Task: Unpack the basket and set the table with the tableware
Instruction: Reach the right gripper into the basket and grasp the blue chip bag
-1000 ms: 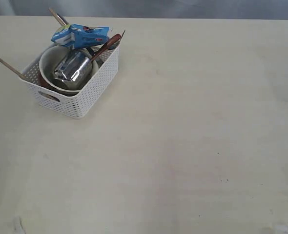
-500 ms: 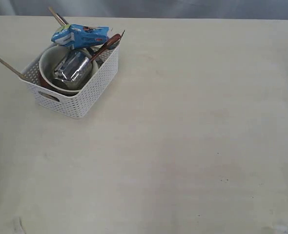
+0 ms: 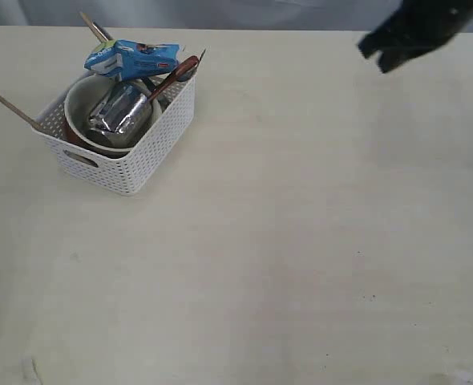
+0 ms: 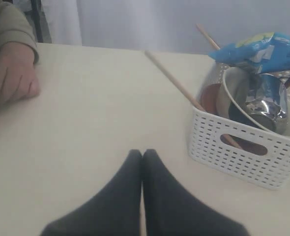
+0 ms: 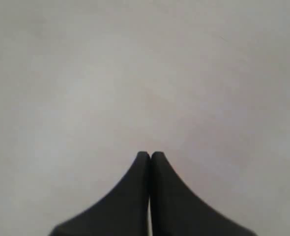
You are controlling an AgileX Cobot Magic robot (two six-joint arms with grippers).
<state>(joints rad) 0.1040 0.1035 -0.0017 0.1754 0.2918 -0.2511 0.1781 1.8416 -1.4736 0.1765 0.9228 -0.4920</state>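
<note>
One table (image 3: 317, 241), and on it one basket (image 3: 120, 168). Inside it I can count seven things: one bowl (image 3: 74, 100), one cup (image 3: 123, 112), one spoon (image 3: 176, 74), one plate (image 4: 211, 98), one blue packet (image 3: 132, 58) and two chopsticks (image 3: 8, 102). Two pincers in all: one left pincer (image 4: 142, 153), one right pincer (image 5: 150, 154). One person's hand (image 4: 10, 73) as well.

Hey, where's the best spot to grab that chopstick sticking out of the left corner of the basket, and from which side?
Probably the bare stretch of the chopstick outside the basket, taken from above with the jaws across it. That part juts past the rim over the table, away from the bowl and cup. Its lower end is buried among the other pieces.
</note>
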